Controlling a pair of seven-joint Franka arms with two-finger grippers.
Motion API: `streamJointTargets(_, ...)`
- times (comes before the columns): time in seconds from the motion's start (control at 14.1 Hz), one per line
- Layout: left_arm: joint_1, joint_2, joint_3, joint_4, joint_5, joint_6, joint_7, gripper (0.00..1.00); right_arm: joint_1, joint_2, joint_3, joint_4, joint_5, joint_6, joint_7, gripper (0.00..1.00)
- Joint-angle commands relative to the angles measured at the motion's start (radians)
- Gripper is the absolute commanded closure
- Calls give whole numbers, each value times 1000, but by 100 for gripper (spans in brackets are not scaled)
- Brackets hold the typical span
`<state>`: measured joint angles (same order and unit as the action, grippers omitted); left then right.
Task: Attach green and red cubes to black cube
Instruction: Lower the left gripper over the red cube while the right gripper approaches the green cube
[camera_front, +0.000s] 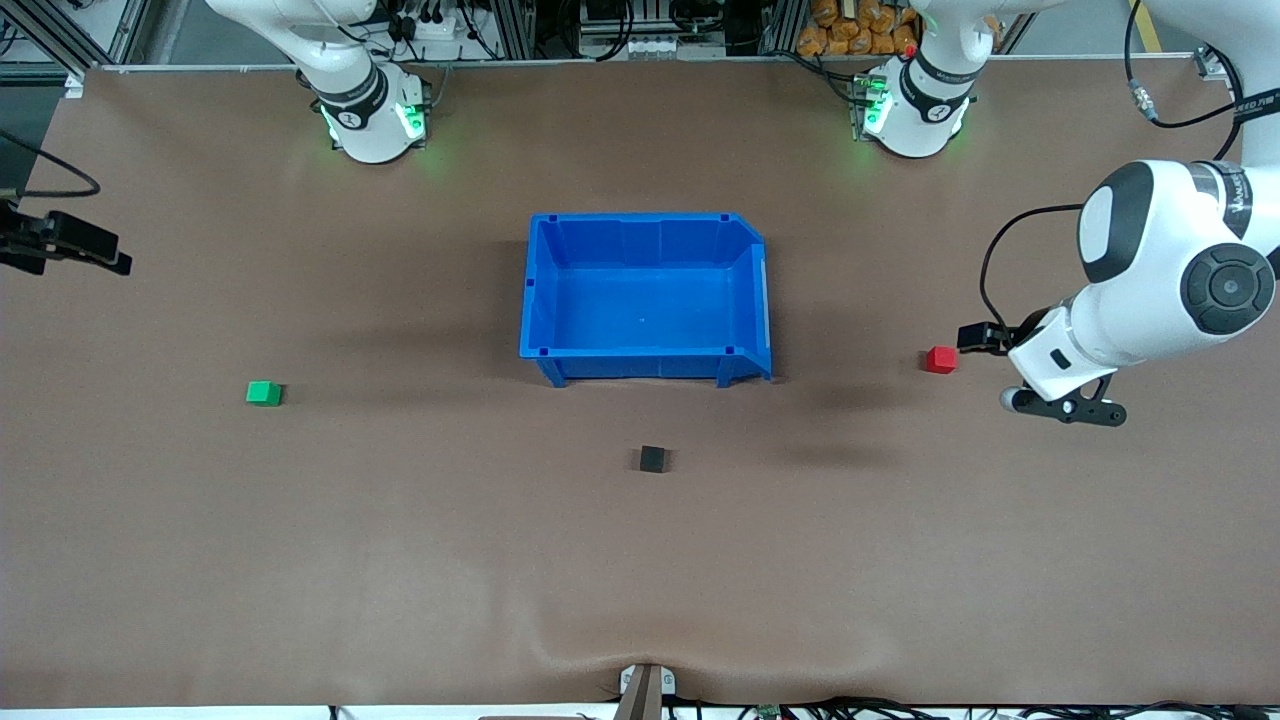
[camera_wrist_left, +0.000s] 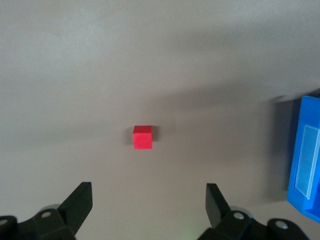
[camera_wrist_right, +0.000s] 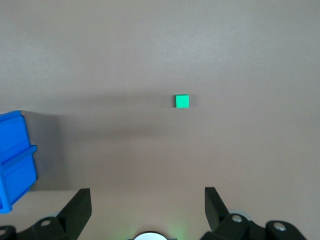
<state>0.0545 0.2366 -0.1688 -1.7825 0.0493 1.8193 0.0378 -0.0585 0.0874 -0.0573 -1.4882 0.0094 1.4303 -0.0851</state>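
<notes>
So the blue bin (camera_front: 646, 297) sits mid-table and I'll place everything off that. The black cube (camera_front: 652, 459) is by itself on the brown table (camera_front: 400, 560), a bit nearer the front camera than the bin, just off the bin's front wall, touching nothing.

The red cube (camera_front: 940, 359) is well away from the bin toward the left arm's end of the table, about level with the bin's camera-side edge. The left gripper (camera_wrist_left: 149, 200) hangs in the air close to the red cube, on the side away from the bin. Its fingers (camera_wrist_left: 80, 200) are spread wide with nothing between them, and in the left wrist view the red cube (camera_wrist_left: 142, 137) sits on the table ahead of the gap, with a corner of the bin at the edge of the shot.

The green cube (camera_front: 264, 393) is well away from the bin toward the right arm's end, slightly nearer the camera than the bin's front edge. The right gripper (camera_wrist_right: 147, 205) is also spread wide and empty, up above the table, with the green cube (camera_wrist_right: 182, 101) some way ahead of its fingers (camera_wrist_right: 78, 202) and a bit off-centre.
</notes>
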Motion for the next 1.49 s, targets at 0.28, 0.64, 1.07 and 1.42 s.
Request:
streamJointTargets(0.28,50,-39,-6,-57,17,-42,-4,0,-17,112,10,17,-31,53,-7,0)
streamJointTargets(0.64,47,-75,-29,-228,17,167,-7,0,-41,190,10,17,-34,105,-8,0)
streamJointTargets(1.07,51,-91,-35,-452,18,509,4,0,-58,250,10,9,-17,128,30,0)
streamJointTargets(1.42,62,16,-32,-466,47,643,31,0,-72,317,8,6,-14,125,34,0)
